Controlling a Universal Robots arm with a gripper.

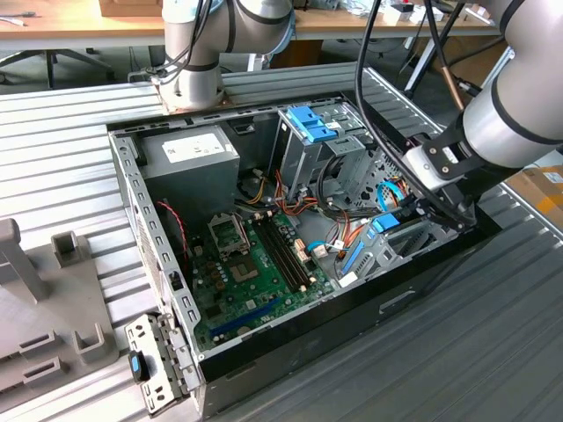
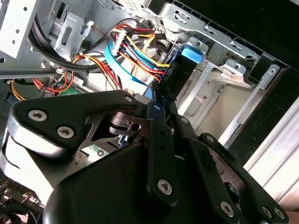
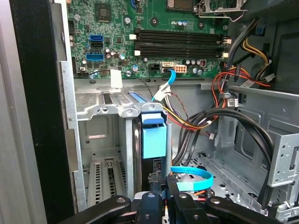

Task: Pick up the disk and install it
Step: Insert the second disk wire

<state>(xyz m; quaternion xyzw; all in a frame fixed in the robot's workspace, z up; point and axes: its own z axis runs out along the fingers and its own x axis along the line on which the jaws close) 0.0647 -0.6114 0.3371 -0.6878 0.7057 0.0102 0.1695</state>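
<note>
The claw (image 3: 161,193) pinched the disk (image 3: 153,140) edge-up inside the open computer case (image 1: 163,264), which lay on a ribbed metal surface (image 1: 70,149); wooden desks (image 1: 79,31) stood behind.

The disk (image 3: 153,140) is black with bright blue tabs, held in the black gripper (image 3: 161,193). At 12 o'clock lies a green motherboard (image 3: 154,37). Red, yellow and orange cables (image 2: 135,44) run beside it.
</note>
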